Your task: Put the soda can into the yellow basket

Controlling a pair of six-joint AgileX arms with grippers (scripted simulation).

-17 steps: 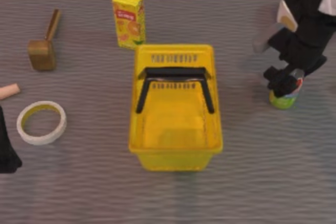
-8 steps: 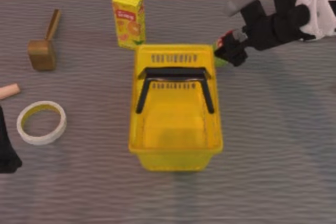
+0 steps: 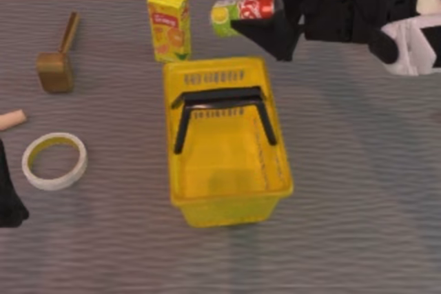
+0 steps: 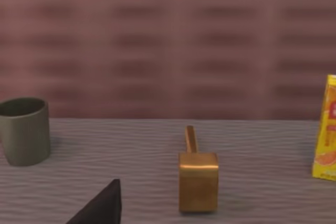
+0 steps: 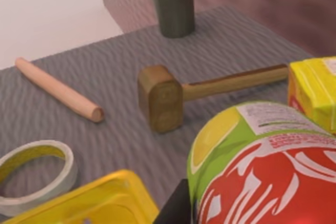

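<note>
— Near the tabletop's front edge, what's closest?

— On the left, the tape ring (image 3: pixel 54 161), the wooden rod (image 3: pixel 12 120), and my left tool (image 3: pixel 9 201) parked at the edge; I cannot tell how its fingers stand. In the middle, the yellow basket (image 3: pixel 227 201), its black handles (image 3: pixel 222 105) folded across the far half of the opening.

— And the soda can (image 3: pixel 242 13)?

— Held sideways in the right tool (image 3: pixel 279 22), which is clamped on it, green base pointing left. From above it sits beyond the basket's far rim, not over the opening, just beside the juice carton (image 3: pixel 169 24).

— What could go wrong?

— If released now, I judge it drops behind the basket and rolls, since it lies on its side. Brought nearer, it could hit the handles and bounce off the rim. A low arm could also shove the basket.

— Anything else in the way?

— The carton is the near neighbour; a leftward swing could knock it. The mallet (image 3: pixel 56 61) lies well apart at far left, and the grey cup (image 5: pixel 173 8) farther off, neither a hindrance.
</note>
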